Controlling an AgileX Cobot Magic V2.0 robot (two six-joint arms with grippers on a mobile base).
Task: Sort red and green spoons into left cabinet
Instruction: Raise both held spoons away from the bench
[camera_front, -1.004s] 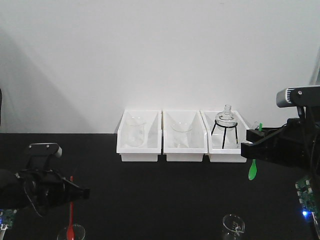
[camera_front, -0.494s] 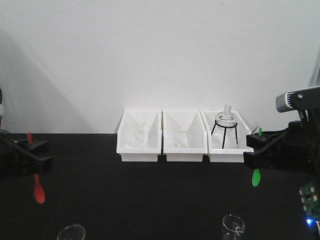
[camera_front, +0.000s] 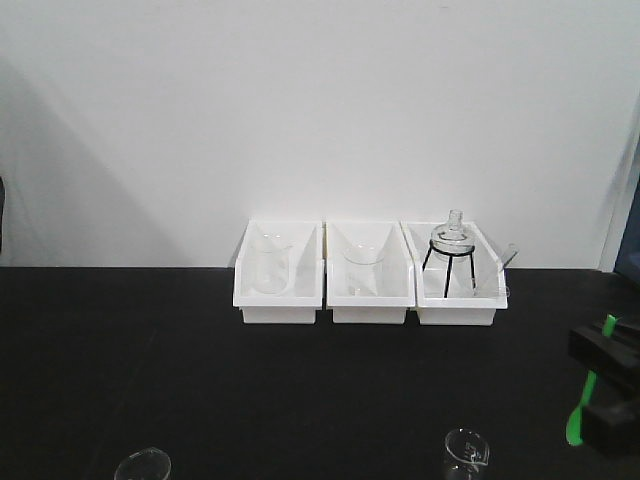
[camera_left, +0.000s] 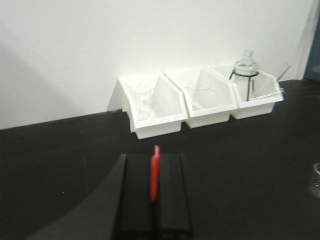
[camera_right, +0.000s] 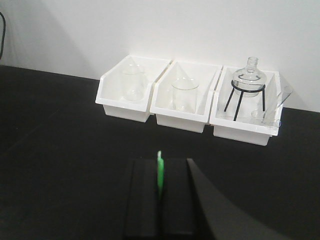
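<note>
In the left wrist view the red spoon (camera_left: 155, 172) stands edge-on, clamped between the two black pads of my left gripper (camera_left: 155, 157), which is shut on it. My right gripper (camera_right: 160, 161) is shut on the green spoon (camera_right: 160, 177) in the same way. The front view shows only the right gripper (camera_front: 598, 385), at the far right edge high over the black table, with the green spoon (camera_front: 575, 415) hanging bowl-down from it. The left gripper is outside the front view. The left cabinet is out of view in every frame.
Three white bins (camera_front: 278, 300) stand in a row against the back wall, holding glass beakers and a round flask on a black tripod (camera_front: 452, 250). A small glass dish (camera_front: 142, 466) and a small beaker (camera_front: 466, 452) stand at the table's front edge.
The left arm has swung out of the front view to the left, carrying the red spoon. The right arm has moved right with the green spoon.
</note>
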